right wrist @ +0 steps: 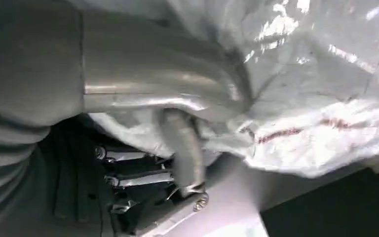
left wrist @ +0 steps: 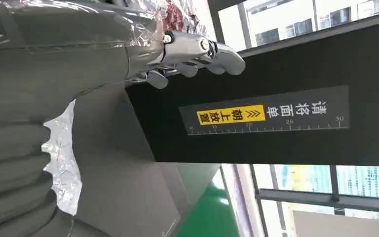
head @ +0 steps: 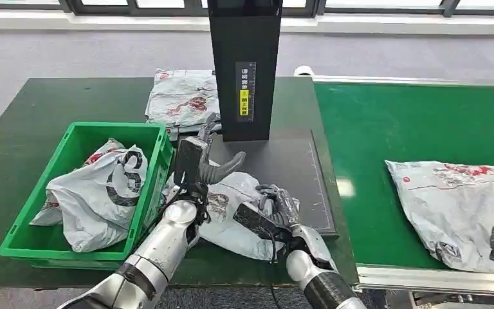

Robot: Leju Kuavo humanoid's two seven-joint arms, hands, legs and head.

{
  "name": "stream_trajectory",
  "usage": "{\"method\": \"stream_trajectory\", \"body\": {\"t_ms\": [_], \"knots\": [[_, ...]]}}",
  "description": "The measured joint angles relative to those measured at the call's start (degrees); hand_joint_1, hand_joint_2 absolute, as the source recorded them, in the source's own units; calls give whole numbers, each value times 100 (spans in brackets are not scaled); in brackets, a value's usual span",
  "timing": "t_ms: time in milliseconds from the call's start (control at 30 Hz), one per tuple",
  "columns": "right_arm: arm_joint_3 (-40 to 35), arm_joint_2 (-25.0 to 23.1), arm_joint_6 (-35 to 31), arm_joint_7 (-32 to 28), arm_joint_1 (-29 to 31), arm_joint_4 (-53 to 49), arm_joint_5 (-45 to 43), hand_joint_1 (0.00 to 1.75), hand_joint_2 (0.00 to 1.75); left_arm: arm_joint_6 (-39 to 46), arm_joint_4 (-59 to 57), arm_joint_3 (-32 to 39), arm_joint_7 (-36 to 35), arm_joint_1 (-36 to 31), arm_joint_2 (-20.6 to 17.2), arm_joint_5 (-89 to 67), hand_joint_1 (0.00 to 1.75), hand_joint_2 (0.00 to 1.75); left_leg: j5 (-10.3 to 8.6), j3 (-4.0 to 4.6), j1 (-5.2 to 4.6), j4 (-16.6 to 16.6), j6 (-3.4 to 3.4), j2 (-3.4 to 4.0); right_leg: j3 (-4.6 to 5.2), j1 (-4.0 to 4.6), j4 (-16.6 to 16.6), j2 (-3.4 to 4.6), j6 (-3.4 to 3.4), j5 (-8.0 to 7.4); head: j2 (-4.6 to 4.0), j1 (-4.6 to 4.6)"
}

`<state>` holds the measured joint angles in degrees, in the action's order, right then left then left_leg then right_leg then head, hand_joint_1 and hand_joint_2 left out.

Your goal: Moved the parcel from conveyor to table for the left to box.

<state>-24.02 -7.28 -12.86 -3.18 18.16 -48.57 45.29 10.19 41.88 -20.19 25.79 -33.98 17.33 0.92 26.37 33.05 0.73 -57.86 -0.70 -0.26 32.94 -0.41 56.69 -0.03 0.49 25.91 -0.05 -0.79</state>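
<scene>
Parcel [head: 231, 212] lay on desk [head: 13, 129] by dark scanner plate [head: 296, 167], under right hand [head: 276, 209], whose fingers [right wrist: 182, 148] were resting on its plastic, probably to set it within left hand's reach. Left hand [head: 199, 161] was raised just above parcel, fingers [left wrist: 202, 54] loosely spread, holding nothing, seemingly poised to take over. Green bin [head: 154, 167] stood just beyond left fingers, already holding bagged parcels [head: 103, 187]. Another parcel [head: 457, 199] waited on conveyor [head: 373, 122], well apart from right fingers.

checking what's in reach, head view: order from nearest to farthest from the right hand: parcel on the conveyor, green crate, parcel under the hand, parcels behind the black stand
1. Parcel under the right hand: the parcel on the table, touching it.
2. Green crate, to its left.
3. Parcels behind the black stand and the parcel on the conveyor, off to the right: too close to call.
</scene>
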Motion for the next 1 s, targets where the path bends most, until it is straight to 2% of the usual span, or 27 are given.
{"method": "stream_trajectory", "body": {"t_ms": [133,233,333,633,767,1000], "knots": [[61,55,-916,134,-282,-508,219,0,0,0,85,-123,-85,113,-66,-302,0,175,0,2,-1,0,1,-2,2,-1,0,-2,0,0,-2,0],[316,90,-1650,-238,-574,-1203,7,0,0,100,83,-227,-164,161,-109,-700,0,175,0,4,-3,-1,1,-2,6,-3,0,-2,0,0,-2,0],[633,94,-2091,-683,-852,-1822,-245,0,0,218,52,-320,-216,176,-144,-1110,0,175,1,8,-3,-1,0,-3,8,-3,0,-3,0,1,-2,0],[955,120,-2187,-871,-1160,-2487,-428,0,0,245,37,-413,-236,182,-186,-1265,0,175,-1,8,-3,-1,-1,1,13,-2,0,2,-3,-2,-2,0],[1102,118,-2268,-1287,-1197,-2522,-849,0,0,269,-51,-560,-323,186,-225,-1907,0,175,-1,9,-3,-1,-1,0,11,-3,1,0,-3,-2,0,0],[1460,114,-2131,-1568,-1197,-2520,-1224,0,0,645,-341,-645,-690,244,-373,-3182,0,175,-1,10,-3,0,-1,0,11,-3,2,-1,-3,-2,0,0]]}}
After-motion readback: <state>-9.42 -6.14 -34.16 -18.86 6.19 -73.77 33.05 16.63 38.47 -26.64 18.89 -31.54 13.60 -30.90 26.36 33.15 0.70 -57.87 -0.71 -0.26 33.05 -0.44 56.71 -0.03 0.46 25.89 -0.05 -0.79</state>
